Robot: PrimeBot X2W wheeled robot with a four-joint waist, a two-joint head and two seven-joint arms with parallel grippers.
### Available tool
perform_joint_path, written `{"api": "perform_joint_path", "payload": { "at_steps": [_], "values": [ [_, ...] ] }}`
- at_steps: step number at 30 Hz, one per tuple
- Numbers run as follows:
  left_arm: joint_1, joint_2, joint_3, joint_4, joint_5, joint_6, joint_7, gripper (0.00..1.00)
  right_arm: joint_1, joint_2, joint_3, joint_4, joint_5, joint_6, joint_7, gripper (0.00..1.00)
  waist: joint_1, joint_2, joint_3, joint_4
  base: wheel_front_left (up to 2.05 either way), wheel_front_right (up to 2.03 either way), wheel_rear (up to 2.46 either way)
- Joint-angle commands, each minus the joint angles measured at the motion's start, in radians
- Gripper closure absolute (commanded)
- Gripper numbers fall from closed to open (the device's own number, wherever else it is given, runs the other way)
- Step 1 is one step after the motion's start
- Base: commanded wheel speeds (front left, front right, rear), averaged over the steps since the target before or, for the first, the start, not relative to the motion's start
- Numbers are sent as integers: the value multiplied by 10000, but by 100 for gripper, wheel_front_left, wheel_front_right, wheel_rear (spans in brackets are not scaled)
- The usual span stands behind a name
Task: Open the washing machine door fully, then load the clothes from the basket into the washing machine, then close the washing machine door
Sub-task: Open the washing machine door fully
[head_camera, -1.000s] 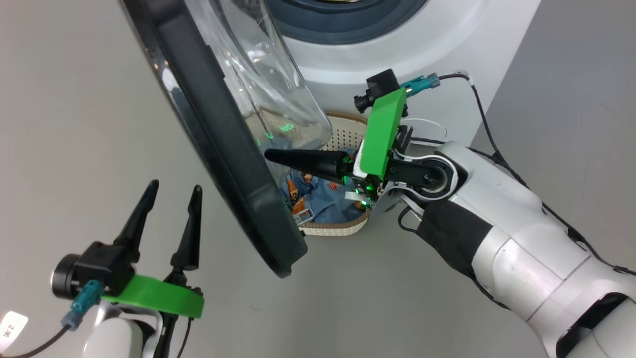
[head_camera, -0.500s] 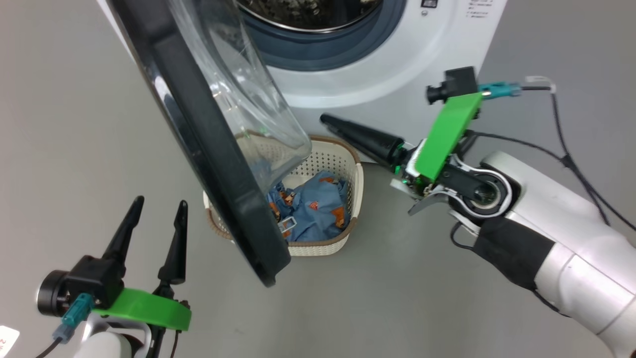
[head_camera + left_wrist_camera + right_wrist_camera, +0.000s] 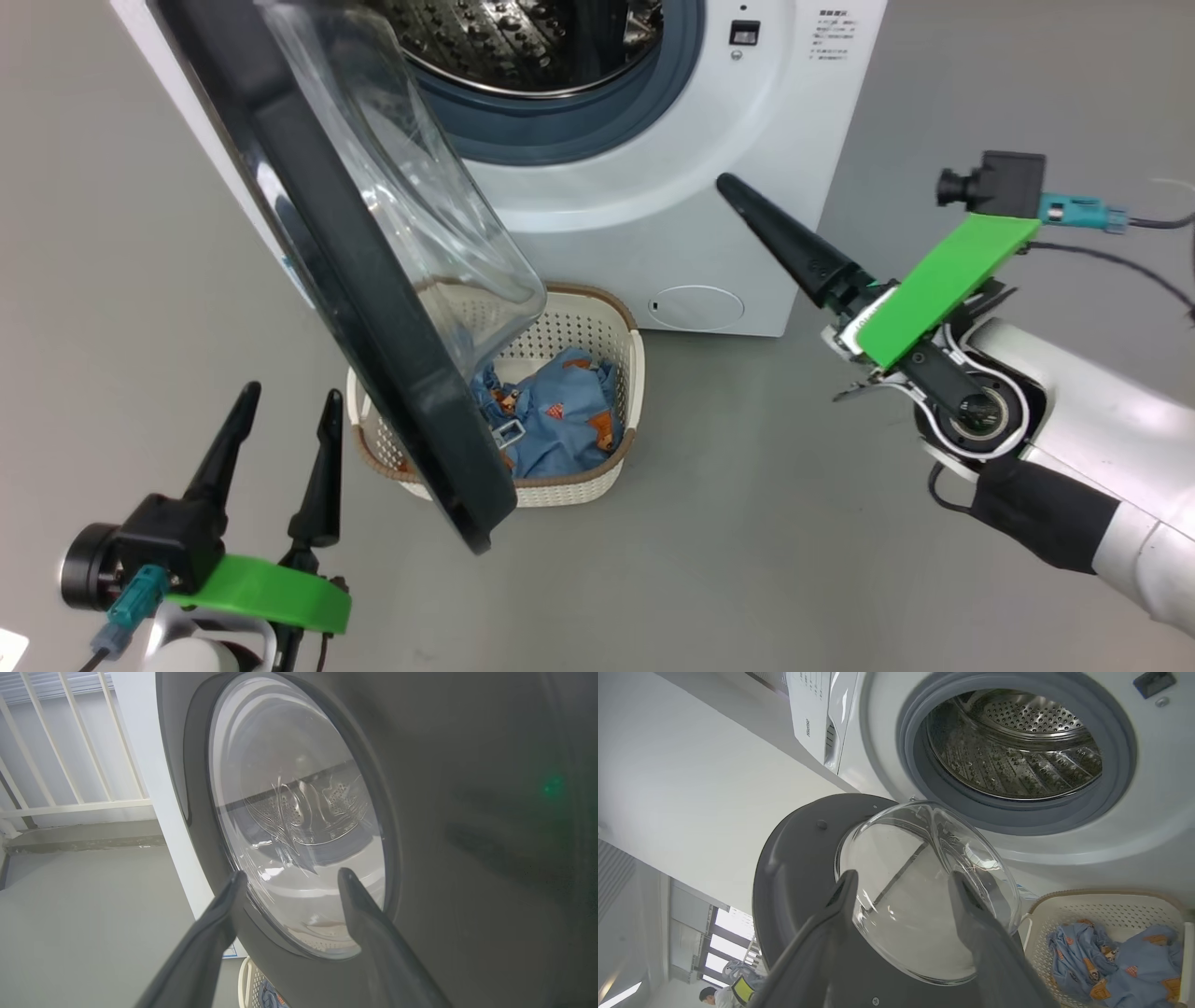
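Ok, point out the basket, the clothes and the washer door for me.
basket (image 3: 569,492): head view, on its white front wall.
clothes (image 3: 560,434): head view, on the middle of the blue fabric heap.
door (image 3: 369,308): head view, on the black rim, about halfway along its length.

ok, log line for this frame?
washing machine door: open | clothes: in basket | drum: no clothes seen | left claw: open, empty | right claw: open, empty, right of basket

head: looks down from above | wrists: face door (image 3: 364,308) from opposite sides, left nearer | shared: door
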Motion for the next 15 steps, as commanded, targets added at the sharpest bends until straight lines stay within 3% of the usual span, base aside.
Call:
{"api": "perform_joint_path", "payload": {
  "at_steps": [1, 5, 15],
  "values": [
    [5, 244, 384, -295, 79, -15, -63, 0, 349, -154, 2, -163, -288, 29, -273, 0, 0, 0, -40, -52, 0, 0, 0],
    [96, 224, 487, -332, 91, -15, -63, 0, 569, -320, -249, 270, -1407, 29, -464, 0, 0, 0, -94, -160, 0, 0, 0],
    [490, 217, 861, -423, 167, -15, -63, 0, 3115, 938, -4057, 1162, -6115, 29, -475, 0, 0, 0, -364, -581, 0, 0, 0]
  ]
}}
